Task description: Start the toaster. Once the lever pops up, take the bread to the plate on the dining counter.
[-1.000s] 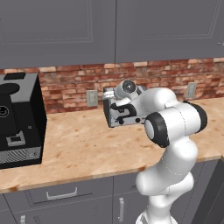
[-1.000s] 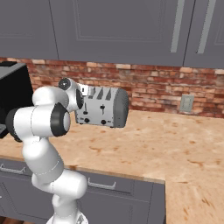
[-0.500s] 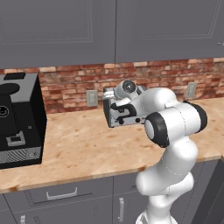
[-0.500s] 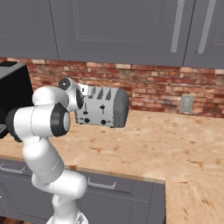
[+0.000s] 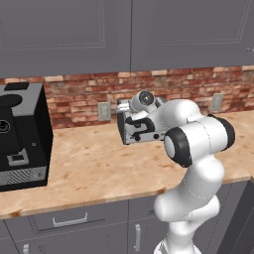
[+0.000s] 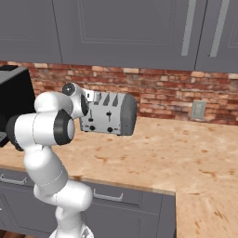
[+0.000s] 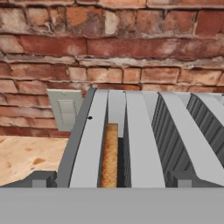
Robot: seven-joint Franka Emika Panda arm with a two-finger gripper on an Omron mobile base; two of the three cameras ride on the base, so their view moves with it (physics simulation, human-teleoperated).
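Toaster (image 6: 108,113) stands on the kitchen counter (image 6: 186,153) against the brick wall (image 7: 113,39). Bread (image 7: 109,155) sits on edge inside the leftmost slot in the hand view; the neighbouring slots hold nothing visible. Fingers (image 7: 111,179) spread wide over the toaster's top, gripping nothing. Coffee machine (image 5: 20,136) stands well apart.
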